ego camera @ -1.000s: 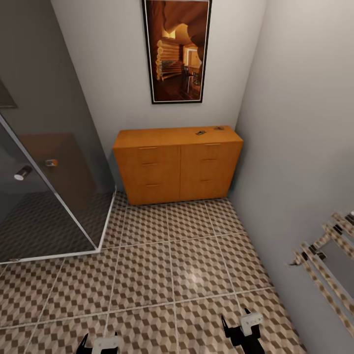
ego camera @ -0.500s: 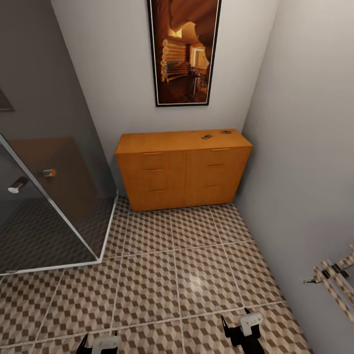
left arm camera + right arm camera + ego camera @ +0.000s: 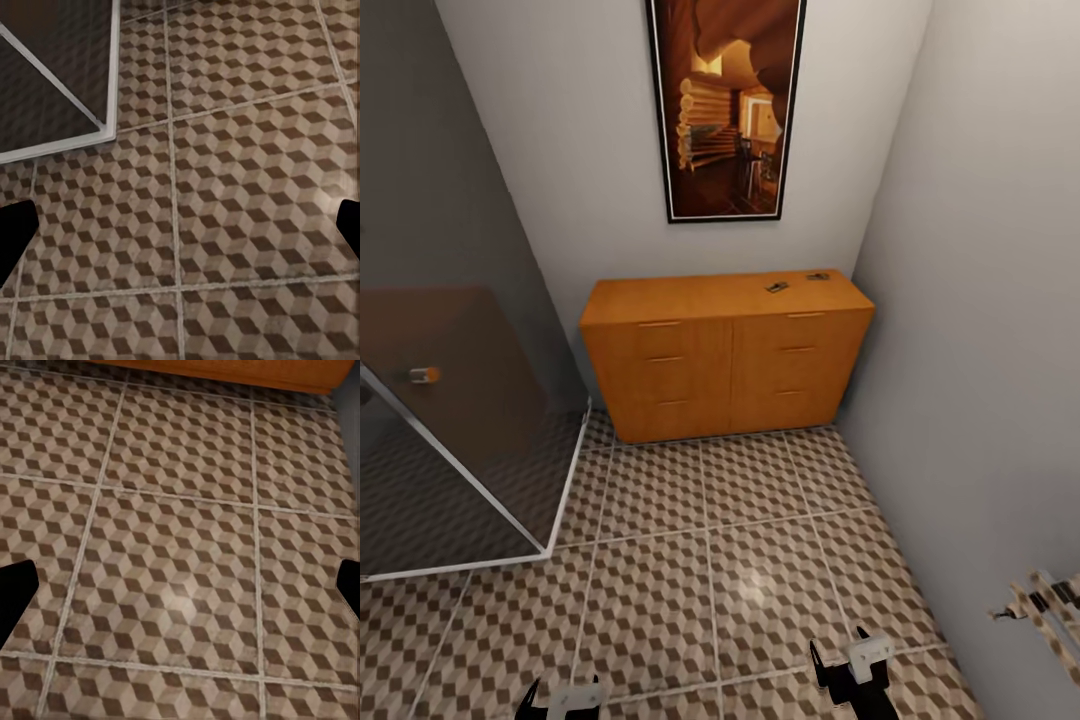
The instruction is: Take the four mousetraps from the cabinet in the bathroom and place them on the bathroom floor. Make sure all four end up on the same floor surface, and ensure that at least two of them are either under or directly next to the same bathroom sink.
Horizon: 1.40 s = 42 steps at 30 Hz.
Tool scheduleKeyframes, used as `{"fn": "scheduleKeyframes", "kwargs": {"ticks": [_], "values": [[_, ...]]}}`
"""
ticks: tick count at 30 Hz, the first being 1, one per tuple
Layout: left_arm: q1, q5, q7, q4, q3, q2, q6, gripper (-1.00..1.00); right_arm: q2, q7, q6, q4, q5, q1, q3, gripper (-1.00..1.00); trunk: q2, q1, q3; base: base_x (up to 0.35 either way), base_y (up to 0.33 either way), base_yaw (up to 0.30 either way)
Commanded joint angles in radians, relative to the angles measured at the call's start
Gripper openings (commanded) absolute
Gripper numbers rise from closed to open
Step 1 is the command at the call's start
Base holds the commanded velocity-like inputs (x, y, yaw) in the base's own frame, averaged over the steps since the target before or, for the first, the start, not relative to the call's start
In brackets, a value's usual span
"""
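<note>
Head view has moved slightly forward since before; cabinet (image 3: 725, 355) ahead, two mousetraps (image 3: 777, 287) near its right edge, bathroom floor (image 3: 710, 560) open, both claws spread, empty

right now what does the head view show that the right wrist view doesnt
Head view alone: the whole cabinet with two mousetraps on its top near the right end, the framed picture above it, the glass shower screen, and both grippers low in frame, left and right.
Right wrist view alone: its own dark fingers at the edges, spread wide with nothing between.
Both: the bathroom floor and the cabinet's base.
</note>
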Motion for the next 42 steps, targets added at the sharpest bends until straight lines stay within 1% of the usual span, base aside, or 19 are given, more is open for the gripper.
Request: {"fn": "scheduleKeyframes", "kwargs": {"ticks": [1,8,23,42], "values": [[-0.001,0.003,0.009,-0.003,-0.009,0.001,-0.001,1.0,0.0,-0.006,0.0,0.0,-0.003,-0.001,0.009,1.0,-0.002,0.001,-0.002,0.249,-0.168,0.0],[-0.001,0.003,0.009,-0.003,-0.009,0.001,-0.001,1.0,0.0,-0.006,0.016,0.0,-0.003,-0.001,0.009,1.0,-0.002,0.001,-0.002,0.249,-0.18,0.0],[0.0,0.003,0.009,-0.003,-0.009,0.001,-0.001,1.0,0.0,-0.006,0.021,0.0,-0.003,-0.001,0.009,1.0,-0.002,0.001,-0.002,0.253,-0.157,0.0],[0.0,0.003,0.009,-0.003,-0.008,0.001,-0.001,1.0,0.0,-0.005,0.02,0.0,-0.003,-0.001,0.009,1.0,-0.002,0.001,-0.002,0.308,-0.014,0.0]]}}
